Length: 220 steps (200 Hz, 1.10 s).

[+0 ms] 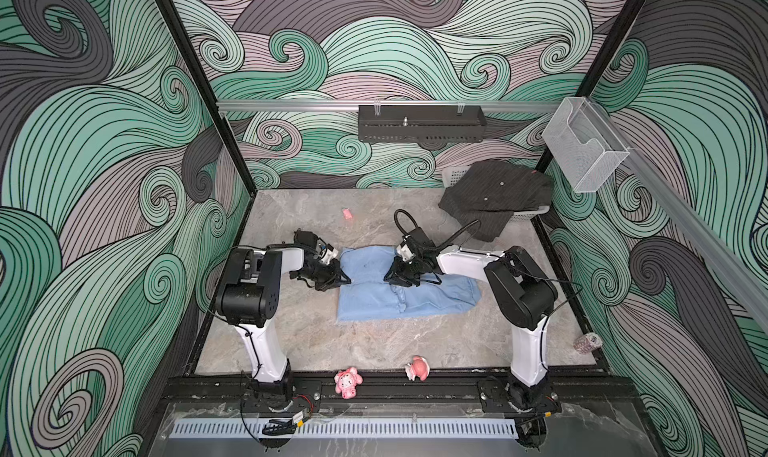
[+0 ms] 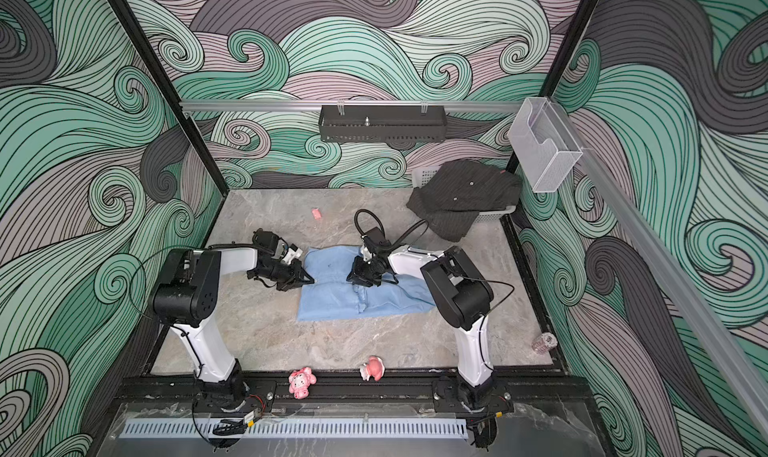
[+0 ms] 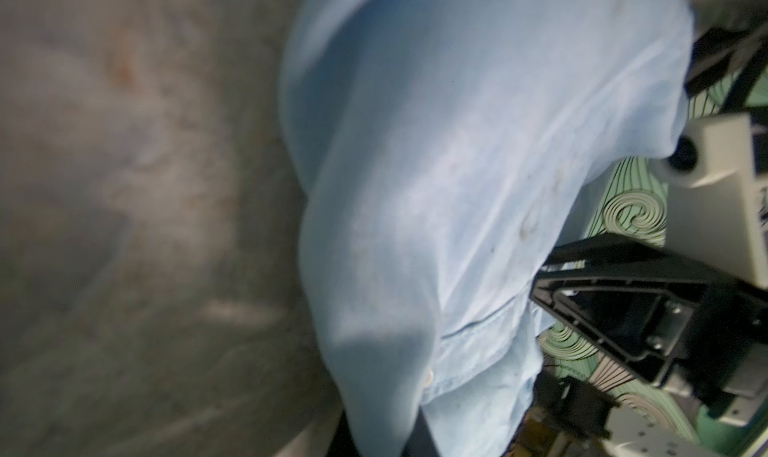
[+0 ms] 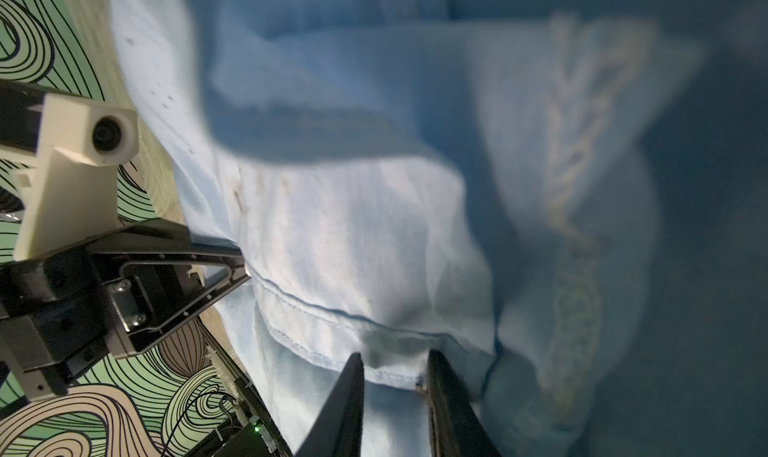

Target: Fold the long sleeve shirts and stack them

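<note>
Wrinkled light blue shirt (image 1: 374,301) lay on the marbled surface (image 1: 332,342); left jaws closed on its edge, right jaws, slightly parted, pinched a fold.

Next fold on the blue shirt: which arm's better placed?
Probably left: the left end effector is shut on the edge of the light blue shirt; the right end effector grips mid-shirt, anchoring it.

Middle shirt (image 1: 399,299): flat on the table (image 1: 291,334), in the middle.
Back shirt (image 1: 496,193): in the far right corner, on a basket (image 1: 453,175) (one part hangs out onto the table).
Left gripper (image 1: 346,282): at the middle shirt's left edge.
Right gripper (image 1: 397,281): on top of the middle shirt.
Toys: left toy (image 1: 348,382) and right toy (image 1: 417,367) sit at the front edge, between the arm bases.
</note>
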### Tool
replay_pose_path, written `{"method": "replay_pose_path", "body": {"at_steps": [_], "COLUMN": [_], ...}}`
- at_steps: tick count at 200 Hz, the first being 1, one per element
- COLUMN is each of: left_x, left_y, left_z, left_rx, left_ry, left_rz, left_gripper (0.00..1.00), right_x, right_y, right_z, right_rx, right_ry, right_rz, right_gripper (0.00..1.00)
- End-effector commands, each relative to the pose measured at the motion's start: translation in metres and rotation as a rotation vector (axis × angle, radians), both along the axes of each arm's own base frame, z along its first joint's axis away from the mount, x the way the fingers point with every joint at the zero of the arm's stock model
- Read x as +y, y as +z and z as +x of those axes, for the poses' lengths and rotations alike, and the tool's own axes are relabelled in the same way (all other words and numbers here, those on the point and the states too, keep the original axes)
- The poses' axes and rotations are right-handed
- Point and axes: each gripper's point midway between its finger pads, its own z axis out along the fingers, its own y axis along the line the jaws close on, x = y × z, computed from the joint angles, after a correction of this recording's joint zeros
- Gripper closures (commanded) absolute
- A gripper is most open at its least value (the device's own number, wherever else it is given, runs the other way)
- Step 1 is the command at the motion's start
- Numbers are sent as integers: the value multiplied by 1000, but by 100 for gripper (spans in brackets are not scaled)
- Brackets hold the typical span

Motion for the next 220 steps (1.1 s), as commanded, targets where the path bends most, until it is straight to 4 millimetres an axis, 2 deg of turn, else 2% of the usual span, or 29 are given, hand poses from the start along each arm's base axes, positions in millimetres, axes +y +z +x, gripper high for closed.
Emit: {"method": "replay_pose_path", "body": {"at_steps": [1,29,53,84,105,117,144,172,200,220], "left_x": [-4,0,3,20,28,31,30,23,10,-9], "left_y": [32,62,72,64,67,71,82,92,103,111], "left_z": [-6,-13,-20,-25,-26,-24,-22,-24,-26,-30], "left_rx": [-30,-65,-58,-34,-42,-61,-74,-84,-94,-100], "left_ry": [-25,-49,-58,-50,-42,-37,-33,-49,-75,-102], "left_rz": [-8,8,30,142,187,204,200,174,156,134], "left_gripper": [100,100,100,100,100,100,100,100,100,100], "right_x": [-23,-12,4,-7,-23,-27,-34,-26,-18,-14], "right_y": [-50,-46,-33,4,23,27,13,-11,-27,-30], "right_z": [-35,-34,-32,-26,-30,-33,-39,-43,-44,-45], "right_rx": [147,149,120,9,-33,-33,2,60,95,101], "right_ry": [-25,-41,-32,-18,-9,-2,-1,15,24,25], "right_rz": [-169,-150,-108,-146,-203,-213,-247,-241,-230,-219], "right_gripper": [71,71,69,52,49,50,57,70,81,89]}}
